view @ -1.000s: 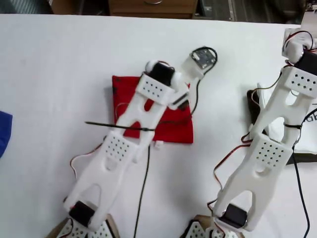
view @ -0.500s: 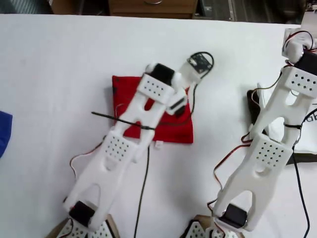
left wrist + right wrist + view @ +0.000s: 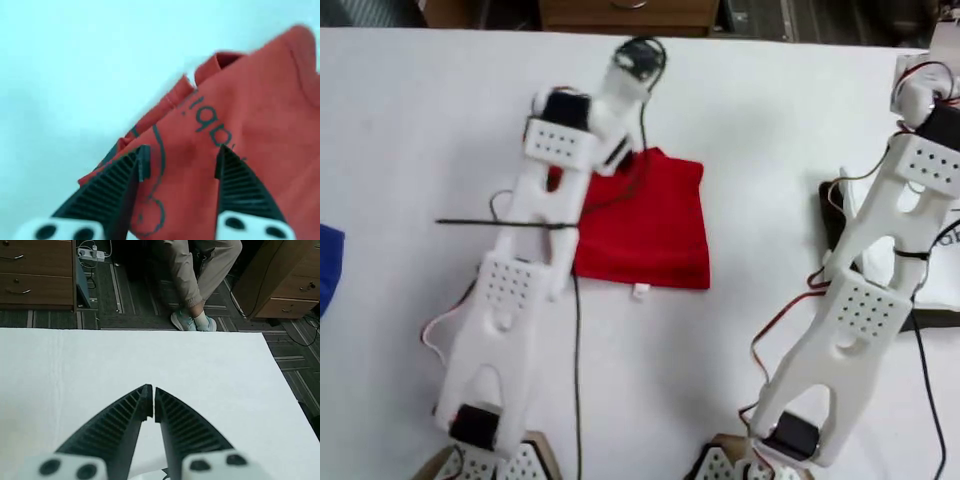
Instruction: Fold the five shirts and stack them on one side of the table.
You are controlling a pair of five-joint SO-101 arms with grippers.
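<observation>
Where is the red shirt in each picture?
High view: the red shirt lies folded near the middle of the white table.
Left wrist view: the shirt fills the space close below the open left pincer, with its dark print showing.
Right wrist view: the shut right pincer points at the table's far edge, away from the shirt.
Shared landmark: the white table top.

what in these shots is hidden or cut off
- High view: the left arm covers the left part of the folded red cloth shirt.
- High view: the blue cloth is cut off by the left edge.
- High view: the dark and white fabric pile is covered by the right arm and cut by the right edge; count unknown.
- Left wrist view: the red shirt runs past the edges, and the open left tool covers part.
</observation>
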